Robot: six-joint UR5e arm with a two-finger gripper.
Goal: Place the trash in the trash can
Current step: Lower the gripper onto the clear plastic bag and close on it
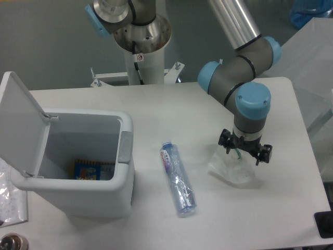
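I have the arm [237, 78] reaching in from the upper right, wrist pointing straight down over the right half of the white table [171, 104]. The claw [243, 156] sits directly above the crumpled clear wrapper [231, 169], its two dark fingers [225, 141] spread apart to either side, so I read it as open and holding nothing. The wrapper's green strip [238, 152] shows between the fingers, just under the wrist. I cannot tell whether the fingertips touch the plastic or only hang close over it. The wrapper itself lies flat on the table, most of it spilling out below and to the left of the claw. The crushed clear bottle [178, 179] lies on its side near the table's middle, well apart from the wrapper, its blue cap [166, 144] at the far end and the red-blue label [167, 156] just behind it; the body runs diagonally toward the near edge. The light-grey bin [83, 195] stands at the left of the table, beside the bottle but not touching it, lid [18, 120] swung up and back on its hinge, the grey latch tab [125, 147] on the rim facing the bottle. Inside, at the bottom, a colourful blue packet [93, 170] is visible. Both pieces of trash are outside the bin.
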